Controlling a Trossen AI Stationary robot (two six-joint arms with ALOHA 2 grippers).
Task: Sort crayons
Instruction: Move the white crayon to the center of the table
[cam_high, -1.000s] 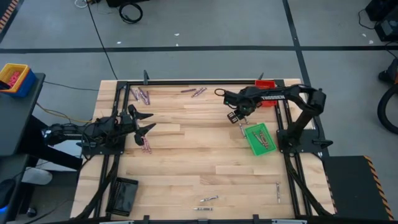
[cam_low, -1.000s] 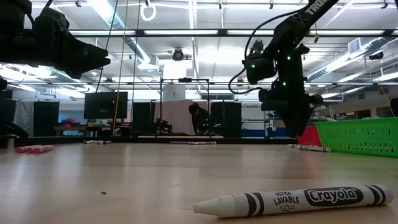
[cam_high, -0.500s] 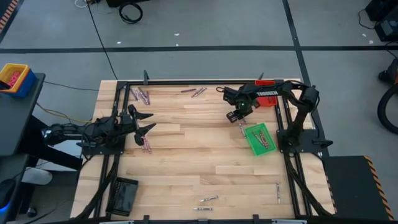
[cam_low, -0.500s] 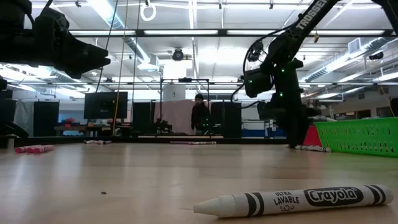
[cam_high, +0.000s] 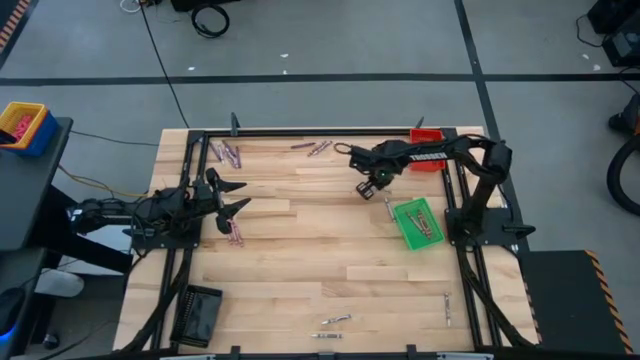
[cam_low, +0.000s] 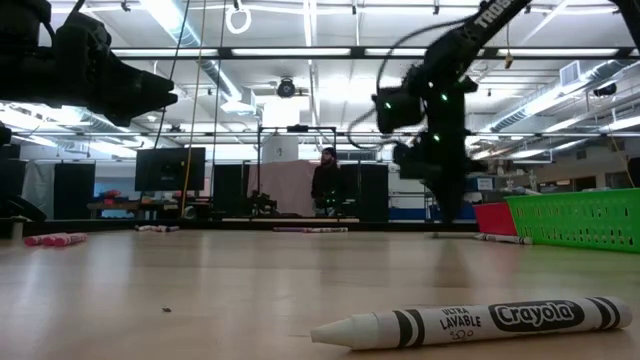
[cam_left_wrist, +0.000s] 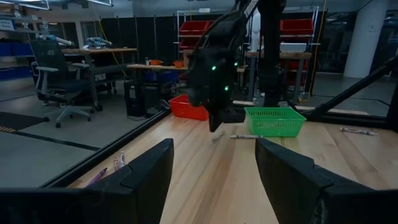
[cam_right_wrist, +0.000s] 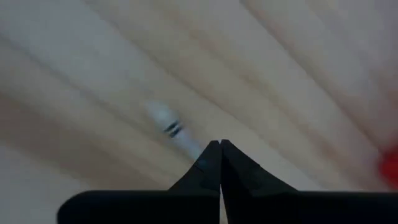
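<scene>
The right gripper (cam_high: 362, 188) hangs above the far right part of the wooden table (cam_high: 300, 270); in the right wrist view its fingertips (cam_right_wrist: 219, 155) meet just short of a pale grey crayon (cam_right_wrist: 174, 132), so the jaws are closed on nothing; the crayon lies past the fingers, on the wood grain.

The left gripper (cam_high: 236, 195) is parked at the left edge of the table; its jaws stand wide apart and hold nothing; in the left wrist view both dark fingers (cam_left_wrist: 149, 171) frame the far side of the table.

Crayon positions:
- one crayon (cam_high: 388, 208) lies on the table just beside the green tray (cam_high: 418, 222), between the tray and the right gripper;
- purplish crayons (cam_high: 229, 154) lie at the far left corner; more (cam_high: 314, 148) lie at the far centre edge; another group (cam_high: 236, 233) lies near the left gripper;
- pale crayons (cam_high: 334, 320) lie at the near edge; one (cam_low: 470, 321) lies closest to the low camera.

The red tray (cam_high: 428, 134) sits at the far right corner; the black tray (cam_high: 201, 314) sits at the near left; a person (cam_low: 325, 186) stands in the room beyond the table.
</scene>
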